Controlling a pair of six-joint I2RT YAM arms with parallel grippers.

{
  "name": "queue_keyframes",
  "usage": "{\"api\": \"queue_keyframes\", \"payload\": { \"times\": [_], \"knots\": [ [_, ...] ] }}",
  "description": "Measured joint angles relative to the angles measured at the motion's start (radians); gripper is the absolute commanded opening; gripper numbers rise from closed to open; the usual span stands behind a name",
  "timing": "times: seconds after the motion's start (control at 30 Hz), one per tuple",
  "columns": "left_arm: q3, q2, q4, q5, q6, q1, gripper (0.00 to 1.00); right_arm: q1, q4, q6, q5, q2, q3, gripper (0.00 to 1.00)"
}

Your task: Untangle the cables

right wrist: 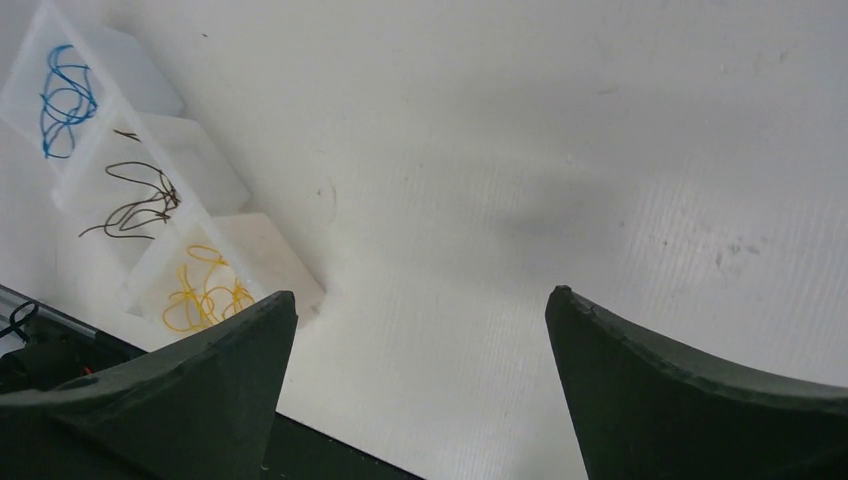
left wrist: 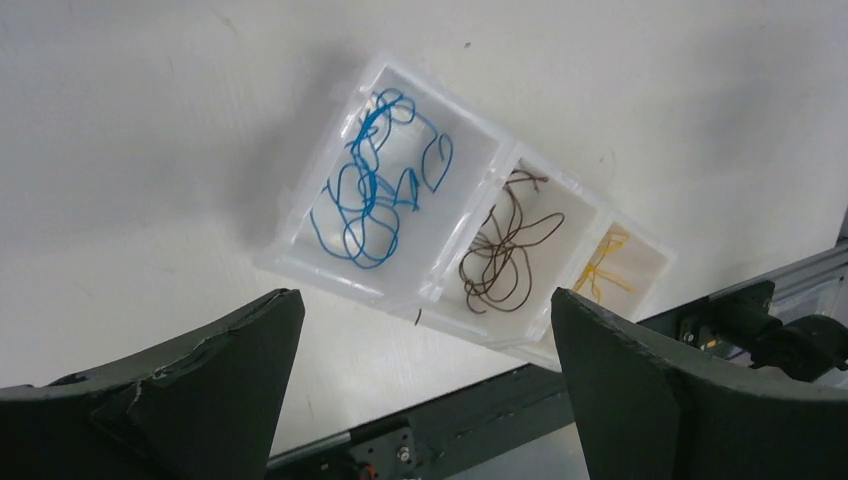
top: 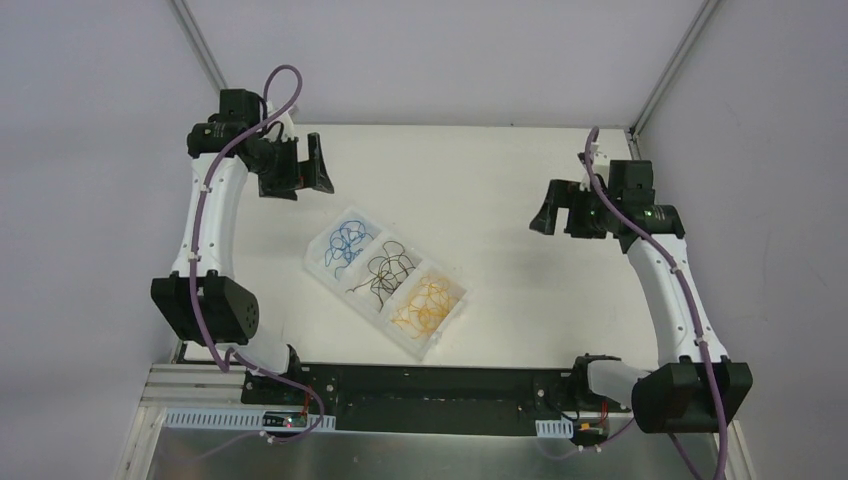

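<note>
A clear three-compartment tray (top: 322, 264) lies slanted mid-table. Blue cables (top: 348, 238) fill its far-left compartment, dark cables (top: 388, 270) the middle one, orange-yellow cables (top: 424, 305) the near-right one. One dark end (left wrist: 417, 317) pokes out over the tray's rim. The same sorting shows in the left wrist view: blue (left wrist: 372, 190), dark (left wrist: 505, 250), yellow (left wrist: 600, 270); and in the right wrist view: blue (right wrist: 65, 100), dark (right wrist: 135, 200), yellow (right wrist: 205, 290). My left gripper (top: 305, 170) is open and empty, raised behind the tray. My right gripper (top: 552, 212) is open and empty, raised to the tray's right.
The white table (top: 490, 170) ends at a black rail (top: 420, 395) along its near edge, with the arm bases on it. Grey walls and metal frame posts (top: 200, 45) enclose the back and sides.
</note>
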Motion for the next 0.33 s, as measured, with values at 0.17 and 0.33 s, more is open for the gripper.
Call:
{"api": "queue_keyframes", "payload": {
  "times": [0.17, 0.33],
  "knots": [
    [-0.147, 0.014, -0.023, -0.051, 0.016, 0.0, 0.99, -0.026, -0.028, 0.013, 0.051, -0.039, -0.108, 0.99],
    [-0.234, 0.016, -0.024, -0.068, 0.019, 0.0, 0.99, -0.032, -0.063, 0.05, 0.093, -0.037, -0.14, 0.99]
  ]
}}
